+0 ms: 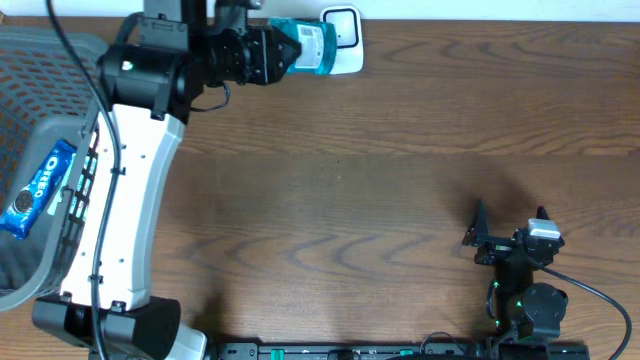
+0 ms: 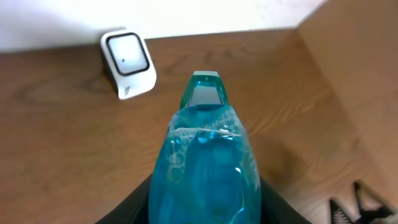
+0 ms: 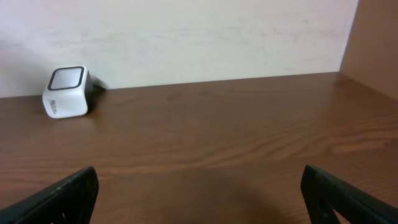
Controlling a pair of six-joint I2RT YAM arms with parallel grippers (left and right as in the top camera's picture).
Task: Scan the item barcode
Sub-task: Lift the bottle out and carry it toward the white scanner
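Brown wood-grain table (image 1: 350, 180), white wall (image 3: 186, 37) along its far edge. Left gripper (image 1: 295, 50) clamps the blue bottle (image 1: 314, 46), high above the table, with the white scanner (image 1: 343, 22) at the far edge. Right gripper (image 1: 510, 225) is spread wide and empty near the front-right corner. Grey basket (image 1: 30, 70) with an Oreo pack (image 1: 40, 185) sits at the left edge.

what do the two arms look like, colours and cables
The left arm has a long white link, black joints, a black cable along it and a green light. The right arm is black with green lights, a pale block on top and a black cable.
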